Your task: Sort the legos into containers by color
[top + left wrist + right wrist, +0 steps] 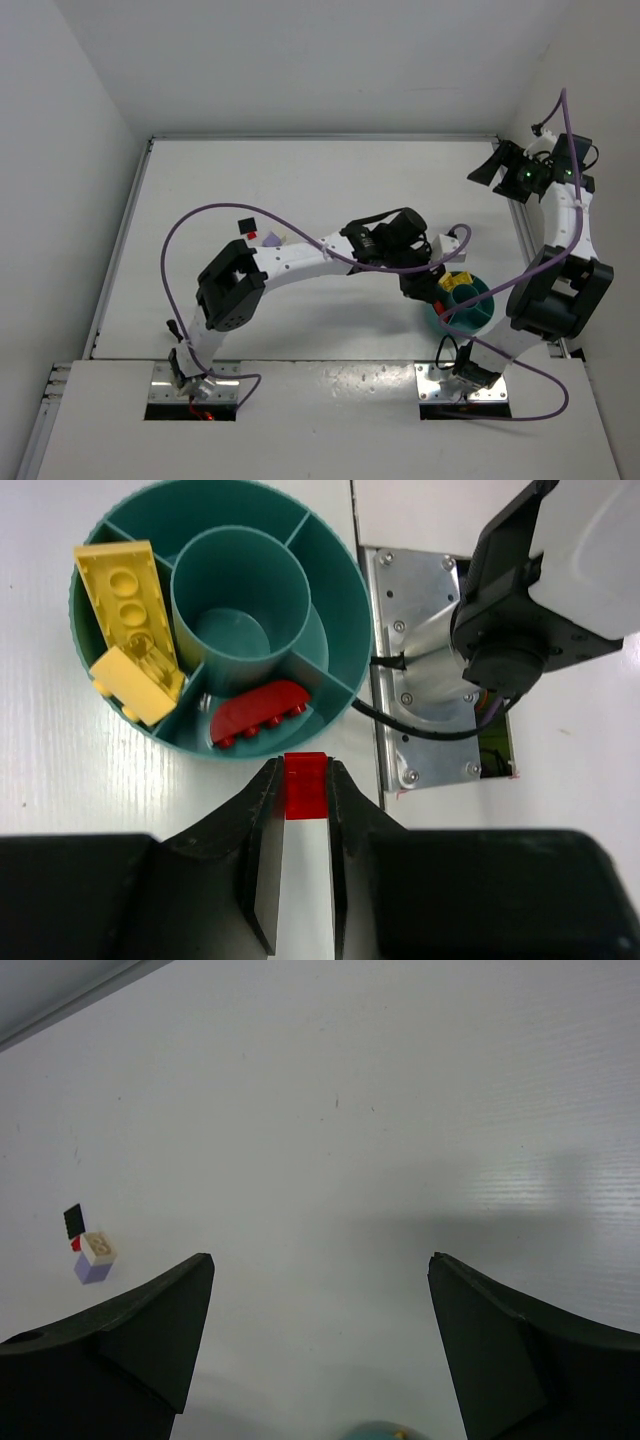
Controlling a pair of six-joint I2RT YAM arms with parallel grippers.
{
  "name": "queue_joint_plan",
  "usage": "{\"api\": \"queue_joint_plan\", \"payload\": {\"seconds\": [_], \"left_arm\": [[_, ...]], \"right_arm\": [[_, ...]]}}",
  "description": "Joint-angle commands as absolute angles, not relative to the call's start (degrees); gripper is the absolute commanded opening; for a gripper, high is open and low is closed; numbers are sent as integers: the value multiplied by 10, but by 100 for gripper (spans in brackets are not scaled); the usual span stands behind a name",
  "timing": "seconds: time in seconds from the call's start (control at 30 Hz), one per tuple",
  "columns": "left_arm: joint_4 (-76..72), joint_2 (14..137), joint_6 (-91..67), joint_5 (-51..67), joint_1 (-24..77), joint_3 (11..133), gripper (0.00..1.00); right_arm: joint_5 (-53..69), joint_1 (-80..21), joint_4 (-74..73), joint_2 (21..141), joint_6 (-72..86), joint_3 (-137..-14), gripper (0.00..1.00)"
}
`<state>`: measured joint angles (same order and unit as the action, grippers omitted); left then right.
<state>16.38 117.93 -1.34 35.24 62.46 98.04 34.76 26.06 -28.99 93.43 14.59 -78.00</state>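
Observation:
The round teal bowl (340, 570) has compartments around a central ring. Two yellow bricks (120, 590) lie in its far compartment, and a curved red brick (262, 710) lies in the left one. My left gripper (303, 772) is shut on a small red brick (305, 790), held just outside the bowl's left rim. In the top view the left gripper (430, 292) sits at the left edge of the bowl (478, 318). My right gripper (320, 1260) is open and empty, raised at the far right (497, 165). A lavender brick (92, 1271) lies far left on the table.
Loose bricks cluster at the table's left middle: a black one (243, 221), a red one (251, 234), a lavender one (270, 240) and a cream one (98, 1247). The right arm's metal base plate (430, 680) lies beside the bowl. Purple cables loop over both arms.

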Motion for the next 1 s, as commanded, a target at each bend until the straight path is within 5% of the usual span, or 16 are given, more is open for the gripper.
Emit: {"api": "queue_joint_plan", "payload": {"seconds": [0.0,0.33,0.5,0.97], "left_arm": [[143,1197,-27,353,637,1013,6],[143,1240,-38,353,637,1061,7],[143,1245,-38,353,637,1061,19],[143,1267,-38,348,637,1093,33]], "right_arm": [[359,258,-275,940,138,-804,88],[359,258,-275,940,133,-804,88],[359,258,-275,934,133,-799,88],[359,258,-275,929,127,-783,90]]}}
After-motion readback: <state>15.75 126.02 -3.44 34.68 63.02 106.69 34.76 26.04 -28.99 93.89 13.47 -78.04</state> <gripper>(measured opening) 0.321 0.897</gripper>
